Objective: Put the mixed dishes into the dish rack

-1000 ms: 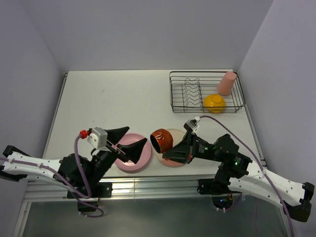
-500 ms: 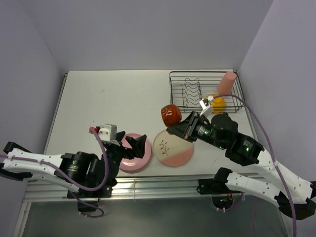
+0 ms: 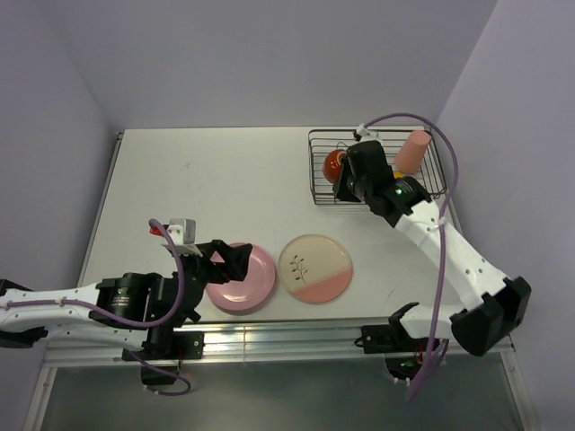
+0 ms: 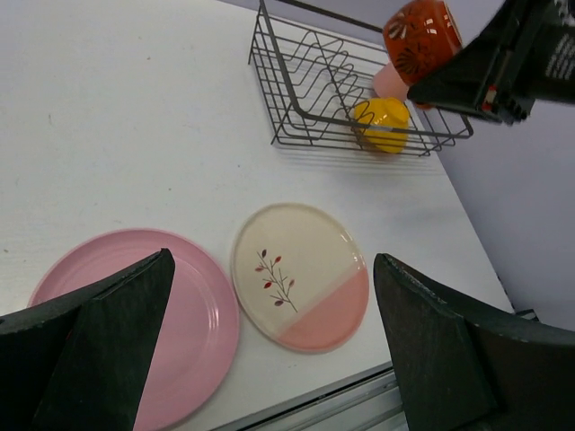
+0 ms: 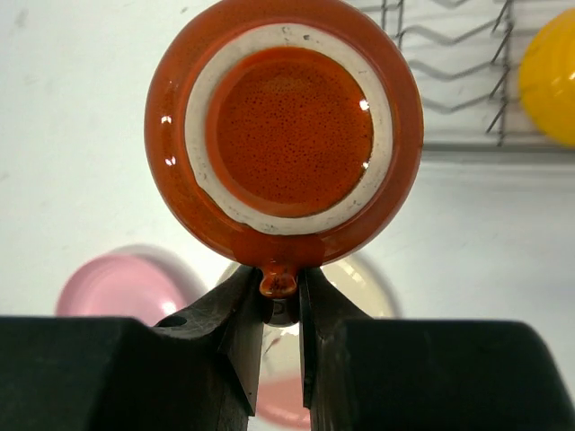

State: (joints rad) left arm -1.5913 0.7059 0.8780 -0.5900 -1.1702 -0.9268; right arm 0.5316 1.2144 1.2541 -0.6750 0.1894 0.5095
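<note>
- White table (image 3: 180, 180) set in a corner of pale lilac walls; both arm bases sit at its near edge.
- Dish rack (image 3: 313, 180): black wire basket at the far right of the table, wavy dividers in its left half.
- Yellow bowl (image 4: 382, 121): inside the rack, right of the dividers, upside down.
- Pink tumbler (image 3: 412, 151): at the rack's far right corner, upright; whether it stands inside the wire cannot be told.
- Red-orange cup (image 5: 283, 135): held in the air over the left part of the rack, clear of the wire, its base turned toward the right wrist camera.
- Right gripper (image 5: 281, 292): fingers drawn nearly together, pinching the cup at its edge.
- Pink plate (image 3: 241, 278): flat on the table near the front edge, left of centre.
- Cream plate with pink segment and leaf motif (image 3: 315, 268): flat on the table just beside the pink plate, on its right, not touching.
- Left gripper (image 4: 271, 260): fingers spread fully apart, nothing between them, positioned well above the left side of the pink plate.
</note>
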